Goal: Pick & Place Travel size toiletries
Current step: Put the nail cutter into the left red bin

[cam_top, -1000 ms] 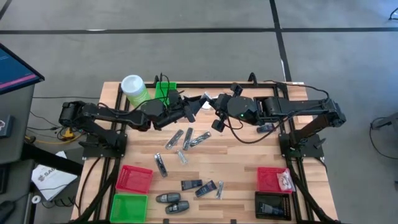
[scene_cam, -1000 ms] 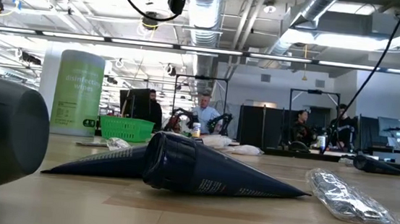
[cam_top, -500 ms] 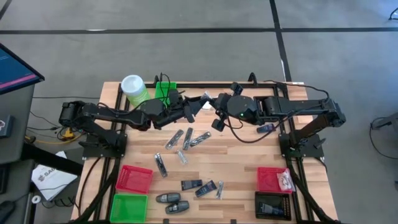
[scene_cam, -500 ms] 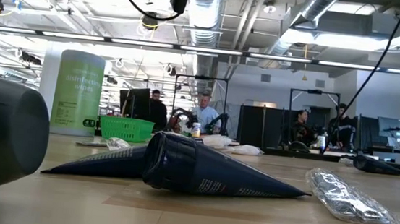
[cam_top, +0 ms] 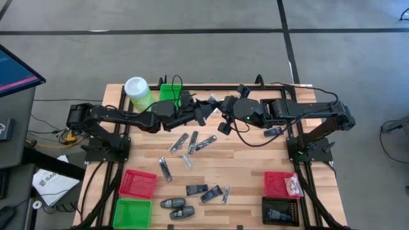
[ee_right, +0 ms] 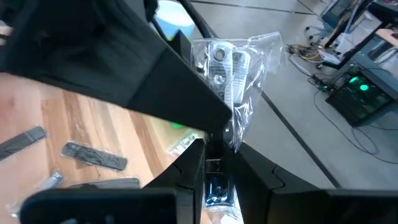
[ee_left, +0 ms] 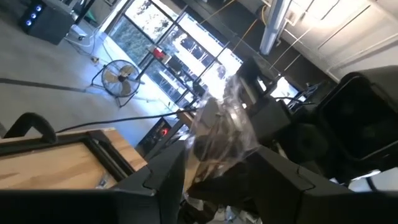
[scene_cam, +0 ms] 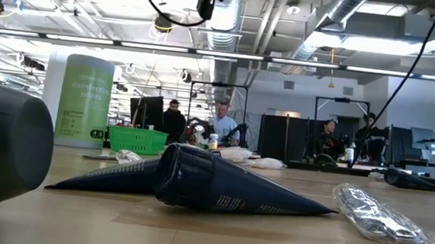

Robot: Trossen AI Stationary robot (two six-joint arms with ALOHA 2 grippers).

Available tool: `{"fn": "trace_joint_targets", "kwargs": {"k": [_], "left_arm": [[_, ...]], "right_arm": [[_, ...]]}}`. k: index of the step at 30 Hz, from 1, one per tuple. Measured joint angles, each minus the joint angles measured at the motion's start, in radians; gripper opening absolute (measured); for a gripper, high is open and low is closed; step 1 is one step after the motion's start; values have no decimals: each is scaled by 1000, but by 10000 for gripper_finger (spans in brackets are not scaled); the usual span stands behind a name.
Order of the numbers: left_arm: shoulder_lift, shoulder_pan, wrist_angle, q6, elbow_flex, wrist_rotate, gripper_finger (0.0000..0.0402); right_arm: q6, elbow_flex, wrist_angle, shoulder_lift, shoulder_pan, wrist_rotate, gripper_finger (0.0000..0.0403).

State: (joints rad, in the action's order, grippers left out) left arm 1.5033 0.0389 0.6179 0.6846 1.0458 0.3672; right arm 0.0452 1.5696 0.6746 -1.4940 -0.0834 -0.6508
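From above, the two dark arms meet over the far middle of the light wooden table (cam_top: 255, 160). The right gripper (cam_top: 217, 107) holds one clear crinkly sachet (cam_top: 212, 101) in the air, with the left gripper's fingers still part open around it. Below them lie three slim silvery packets (cam_top: 181, 142) close together, two more (cam_top: 165, 169) nearer the front, one small silvery one (cam_top: 225, 195), two flat dark blue-black packets (cam_top: 197, 190) and two black oval pieces (cam_top: 172, 204). There are two red plastic bins (cam_top: 137, 183), two green plastic bins (cam_top: 132, 212), one black bin (cam_top: 280, 211), and one tall green canister with a white lid (cam_top: 137, 91).

From table height, a dark packet (scene_cam: 220, 187) and a silvery crinkly one (scene_cam: 379, 217) fill the foreground; a black oval piece (scene_cam: 2, 147) blocks one side. People sit in the room behind.

The left wrist view shows the sachet (ee_left: 224, 127) between its parted fingers (ee_left: 163, 174).

The right wrist view shows the sachet (ee_right: 236, 68) clamped in nearly closed fingers (ee_right: 189, 165), the other arm crossing in front.
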Motion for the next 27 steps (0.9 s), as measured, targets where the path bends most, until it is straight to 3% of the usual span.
{"fn": "trace_joint_targets", "kwargs": {"k": [8,22,27], "left_arm": [[-1,-4,-4,1,0,1,153],[0,-3,-11,4,0,19,17],[0,-3,-10,5,0,16,17]], "right_arm": [[0,0,3,0,0,-4,61],[-4,0,7,0,0,-10,61],[-5,0,8,1,0,-11,61]]}}
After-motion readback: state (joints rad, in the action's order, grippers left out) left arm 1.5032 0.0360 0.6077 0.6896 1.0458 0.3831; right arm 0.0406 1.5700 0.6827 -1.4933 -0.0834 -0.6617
